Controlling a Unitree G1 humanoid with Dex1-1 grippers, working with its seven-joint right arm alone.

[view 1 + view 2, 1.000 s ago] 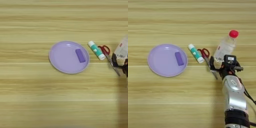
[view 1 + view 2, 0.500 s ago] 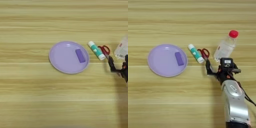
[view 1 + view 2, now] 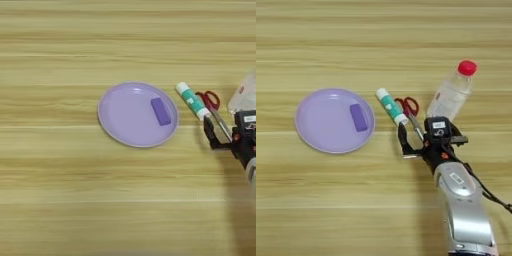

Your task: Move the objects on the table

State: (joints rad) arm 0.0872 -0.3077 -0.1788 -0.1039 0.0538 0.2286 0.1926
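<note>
The table [image 3: 331, 210] has much free wood on all sides of the purple plate [image 3: 321, 130], most of all to the left of it and toward the near edge. On the plate, in its right half, lies a small purple block [image 3: 359, 117]. Just to the right of the plate lies the teal-and-white tube [image 3: 391, 106], slanted, not touching the plate rim. Right beside the tube are red-handled scissors [image 3: 410, 111], their blades pointing toward the near side. Further right of the plate lies the clear bottle [image 3: 452, 94] with the red cap, tilted up and to the right. The right gripper [image 3: 415, 137] comes from the bottom edge on a silver forearm [image 3: 463, 210] and sits just below the tube and the scissors; its fingers are spread apart, grasping nothing, the left finger [image 3: 402, 141] near the end of the tube.
</note>
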